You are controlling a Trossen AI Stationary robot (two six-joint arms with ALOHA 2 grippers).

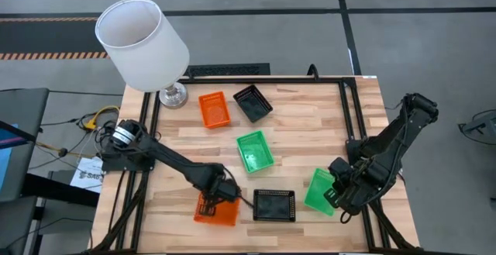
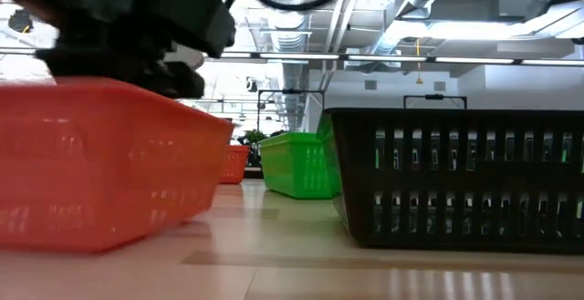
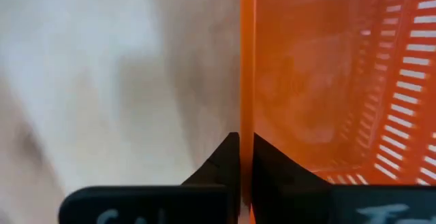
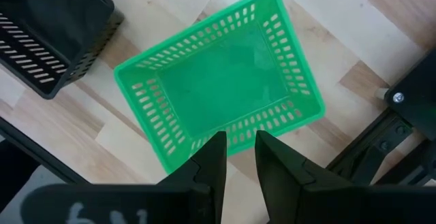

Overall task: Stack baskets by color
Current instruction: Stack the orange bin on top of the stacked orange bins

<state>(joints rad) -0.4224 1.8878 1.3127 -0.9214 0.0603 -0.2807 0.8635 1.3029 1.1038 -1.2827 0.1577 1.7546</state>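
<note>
Down at the near edge of the wooden table (image 1: 310,119), the left gripper (image 1: 219,195) pinches the rim wall of an orange basket (image 1: 216,210), its two fingers (image 3: 225,157) pressed together with the thin orange wall between them. Just beside that basket sits a black basket (image 1: 274,205). The right gripper (image 1: 339,194) hangs over a green basket (image 1: 318,190) near the right frame rail, jaws drawn nearly together, not gripping the rim below. Mid-table lies a second green basket (image 1: 254,151); farther back a second orange basket (image 1: 215,108) and a second black basket (image 1: 253,103) rest side by side, near a white lampshade (image 1: 141,43).
</note>
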